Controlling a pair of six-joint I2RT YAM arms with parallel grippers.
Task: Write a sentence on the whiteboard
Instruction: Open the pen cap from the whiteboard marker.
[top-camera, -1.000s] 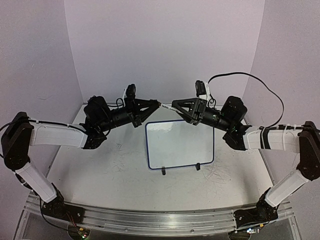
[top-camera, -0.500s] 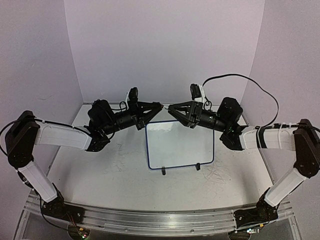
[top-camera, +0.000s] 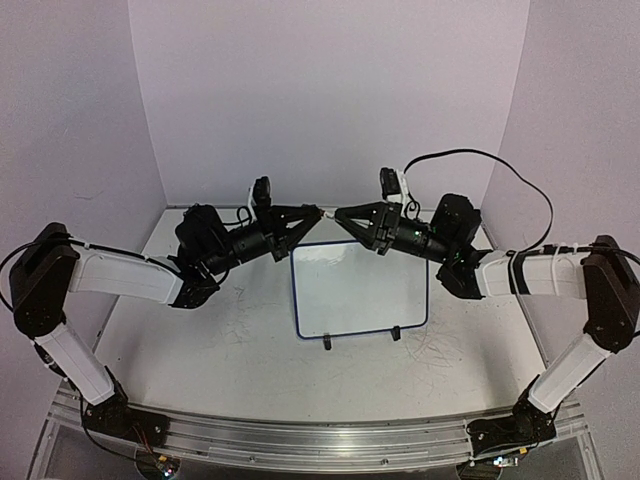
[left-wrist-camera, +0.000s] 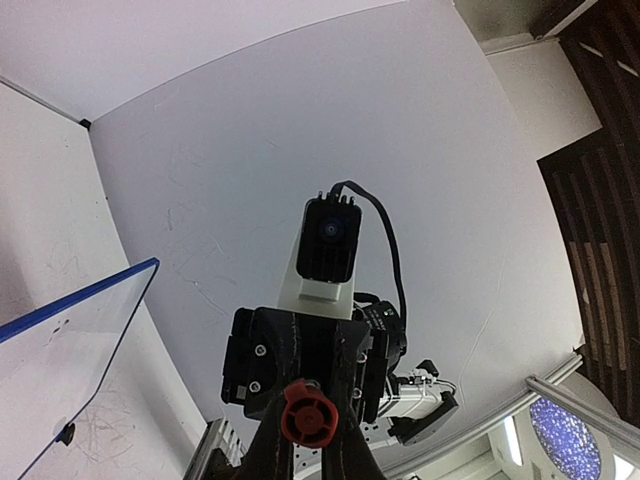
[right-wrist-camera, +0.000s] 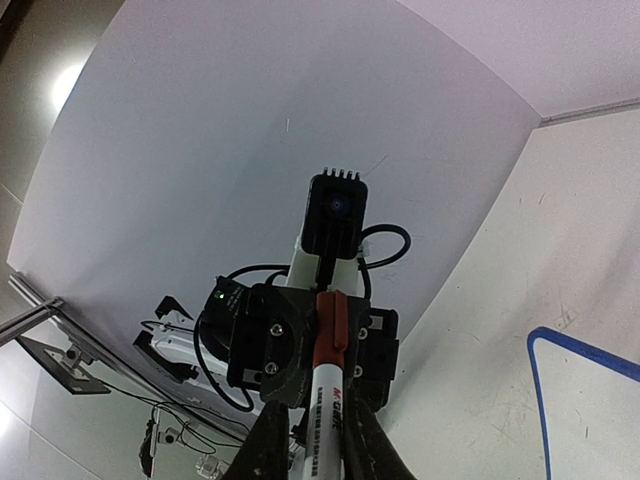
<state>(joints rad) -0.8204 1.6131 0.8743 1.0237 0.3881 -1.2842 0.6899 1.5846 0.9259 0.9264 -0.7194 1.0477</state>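
The left gripper (top-camera: 316, 211) and right gripper (top-camera: 340, 215) meet over the whiteboard's (top-camera: 360, 290) 12 o'clock edge, the marker (right-wrist-camera: 322, 400) bridging them, so nothing passes between. Table (top-camera: 230, 350) lies open at the board's 6 and 8 o'clock. The wall (top-camera: 330, 100) closes 12 o'clock.

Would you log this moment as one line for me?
left gripper: shut on cap | right gripper: closing on marker | whiteboard: blank

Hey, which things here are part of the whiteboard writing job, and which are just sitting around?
Job: whiteboard, marker, red cap, left gripper, right gripper.
Just there: black cable, scribbled tabletop, metal rail.
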